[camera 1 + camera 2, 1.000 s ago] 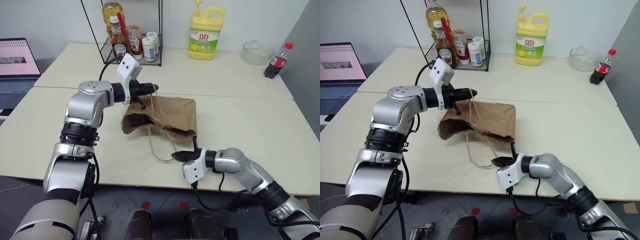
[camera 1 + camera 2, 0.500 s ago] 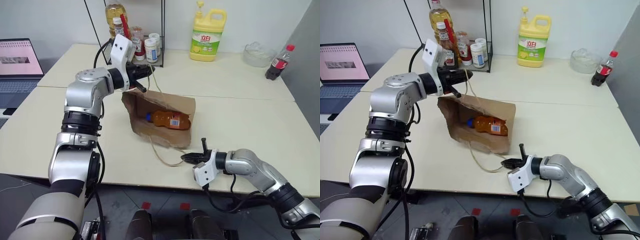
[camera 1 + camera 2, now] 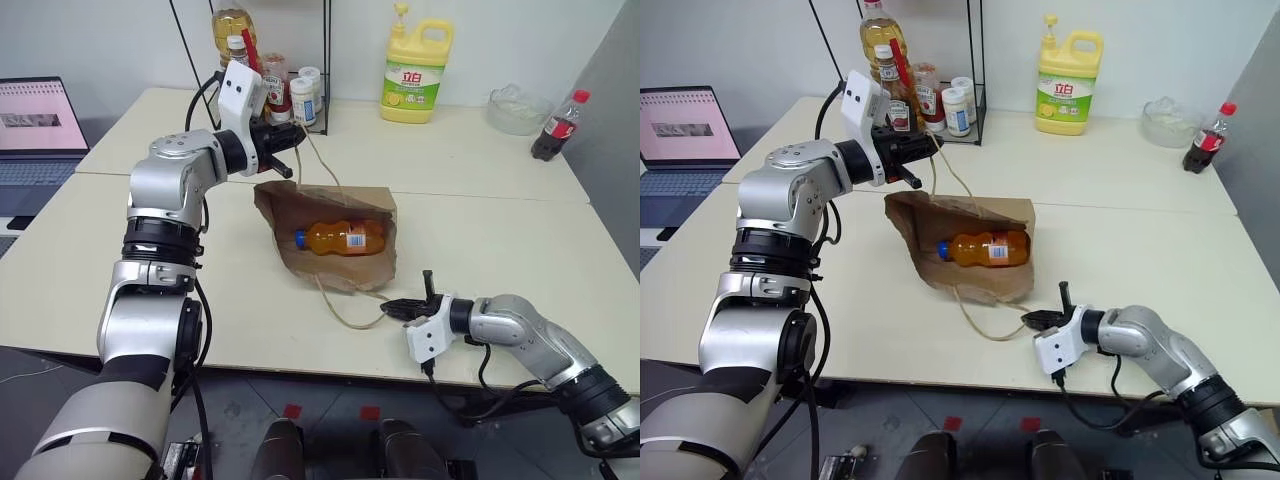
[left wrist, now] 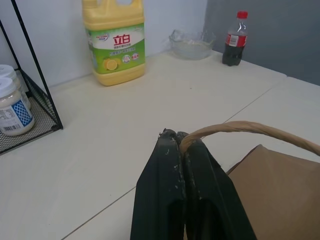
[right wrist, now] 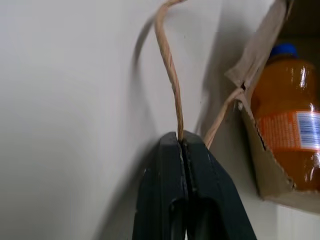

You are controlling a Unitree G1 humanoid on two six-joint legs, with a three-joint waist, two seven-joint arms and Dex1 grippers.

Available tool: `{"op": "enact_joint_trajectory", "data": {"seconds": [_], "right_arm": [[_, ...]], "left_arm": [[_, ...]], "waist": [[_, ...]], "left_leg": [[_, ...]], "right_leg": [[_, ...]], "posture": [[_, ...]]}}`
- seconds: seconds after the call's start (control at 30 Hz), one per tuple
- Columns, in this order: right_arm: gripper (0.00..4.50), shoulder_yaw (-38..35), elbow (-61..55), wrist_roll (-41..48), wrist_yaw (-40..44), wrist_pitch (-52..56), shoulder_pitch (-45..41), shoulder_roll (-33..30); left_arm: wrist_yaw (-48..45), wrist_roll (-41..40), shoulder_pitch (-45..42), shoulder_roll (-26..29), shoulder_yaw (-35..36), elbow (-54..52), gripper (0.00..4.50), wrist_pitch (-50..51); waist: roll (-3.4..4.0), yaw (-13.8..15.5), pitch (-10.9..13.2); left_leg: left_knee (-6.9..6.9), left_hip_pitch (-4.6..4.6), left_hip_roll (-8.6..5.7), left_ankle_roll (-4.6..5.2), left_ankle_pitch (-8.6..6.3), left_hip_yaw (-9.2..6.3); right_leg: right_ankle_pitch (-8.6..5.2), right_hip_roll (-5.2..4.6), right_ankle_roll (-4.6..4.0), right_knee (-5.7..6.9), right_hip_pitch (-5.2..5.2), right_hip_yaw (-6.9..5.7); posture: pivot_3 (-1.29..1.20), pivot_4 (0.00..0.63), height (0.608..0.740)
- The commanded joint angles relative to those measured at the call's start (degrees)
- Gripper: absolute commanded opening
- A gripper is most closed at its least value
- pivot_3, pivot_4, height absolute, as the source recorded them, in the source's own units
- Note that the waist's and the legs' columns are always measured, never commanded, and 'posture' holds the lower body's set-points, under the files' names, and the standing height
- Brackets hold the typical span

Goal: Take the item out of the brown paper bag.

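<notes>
So, big cream table (image 3: 500,230) first, with the brown paper bag (image 3: 345,265) lying on it near the middle, mouth pulled wide open toward the front edge. Yellow detergent jug (image 3: 414,68) stands at the back, a wire rack (image 3: 290,60) of jars and sauce bottles left of it, a laptop (image 3: 35,125) off at far left, a cola bottle (image 3: 556,124) at far right. Orange drink bottle (image 3: 340,238) lies on its side inside the bag, blue cap pointing left. Left gripper (image 3: 296,141) is raised above the bag's back edge, fingers pressed together on the upper string handle (image 4: 250,129). Right gripper (image 3: 402,309) sits low at the front edge, fingers closed on the lower string handle (image 5: 170,70), which loops across the tabletop.
</notes>
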Motion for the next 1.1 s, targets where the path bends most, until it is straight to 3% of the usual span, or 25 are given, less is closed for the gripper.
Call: {"op": "enact_joint_trajectory", "data": {"seconds": [0.03,0.2,0.37,0.5,0.6,0.7,0.77,0.87,1.03,1.1], "right_arm": [[0.89,-0.31,-3.01,7.96,7.94,4.46,1.63,-0.83],[2.61,-3.32,-13.18,21.94,19.44,14.19,3.44,-6.29],[4.31,-8.5,-25.21,34.15,24.65,31.26,4.45,-12.13],[4.43,-12.84,-31.83,40.67,22.22,43.93,3.19,-12.77],[4.43,-15.9,-35.91,49.4,14.01,57.18,-0.99,-6.63],[3.78,-19.33,-36.7,61.38,4.24,69.47,-4.66,2.47],[3.12,-20.32,-37.08,65.32,0.07,73.98,-5.98,6.43],[1.99,-20.26,-33.84,71.46,-9.08,77.88,-9.64,18.09],[0.13,-16.4,-29.75,69.33,-11.52,78.03,-11.65,25.56],[0.02,-14.86,-27.41,68.26,-11.83,76.99,-11.95,28.18]], "left_arm": [[-0.53,-0.52,-0.85,0.09,0.7,-2.3,0.0,-0.02],[-0.67,-0.46,-0.19,0.35,0.85,-2.98,0.0,0.06],[-0.62,-0.55,0.12,0.52,1.04,-3.33,0.0,0.11],[-0.71,-0.49,0.28,0.68,1.08,-3.39,0.0,-0.08],[-0.66,-0.45,-0.08,0.64,1.13,-3.03,0.0,-0.2],[-0.73,-0.19,-0.3,0.29,0.85,-2.62,0.0,-0.82],[-0.73,-0.14,-0.34,0.11,0.79,-2.54,0.0,-0.96],[-0.76,-0.12,-0.82,-0.33,0.76,-1.83,0.0,-1.34],[-0.99,-0.01,-1.26,-0.82,0.78,-1.45,0.0,-1.51],[-1.04,0.25,-1.37,-0.85,0.62,-1.34,0.0,-1.85]], "waist": [[0.0,-0.02,0.0],[0.0,0.02,0.0],[0.01,0.0,0.02],[0.0,-0.05,0.02],[0.0,-0.22,0.03],[-0.01,-0.29,0.03],[-0.01,-0.23,0.03],[-0.01,-0.19,0.03],[-0.01,-0.29,0.03],[-0.01,-0.37,0.03]], "left_leg": [[0.0,0.0,0.0,0.0,0.0,0.0],[-0.04,-0.02,0.01,0.02,-0.01,0.0],[-0.05,-0.03,0.03,0.04,-0.02,-0.01],[-0.05,-0.03,0.07,0.05,-0.03,-0.01],[-0.04,-0.03,0.11,0.06,-0.04,-0.01],[-0.05,-0.05,0.1,0.04,-0.03,-0.02],[-0.05,-0.08,0.1,0.0,0.0,-0.03],[-0.05,-0.12,0.1,0.04,-0.02,-0.03],[-0.05,-0.2,0.08,0.15,-0.08,-0.02],[-0.06,-0.21,0.08,0.15,-0.09,-0.02]], "right_leg": [[0.0,0.0,0.0,0.0,0.0,0.0],[0.0,0.01,0.0,-0.07,0.0,-0.02],[0.0,0.02,0.0,-0.1,-0.01,-0.01],[0.0,0.05,0.0,-0.1,-0.01,-0.01],[0.0,0.08,0.0,-0.1,-0.03,0.01],[0.0,0.08,0.0,-0.06,-0.06,0.0],[0.0,0.07,0.0,-0.06,-0.07,-0.01],[0.0,0.07,0.0,-0.07,-0.11,-0.02],[0.0,0.06,0.0,0.03,-0.26,-0.01],[0.0,0.07,0.0,0.03,-0.3,-0.01]], "posture": [[0.0,0.15,0.74],[0.0,0.15,0.74],[0.0,0.15,0.74],[0.0,0.15,0.74],[0.0,0.15,0.74],[0.0,0.15,0.74],[0.0,0.15,0.74],[0.0,0.15,0.74],[0.0,0.15,0.74],[0.0,0.15,0.74]]}}
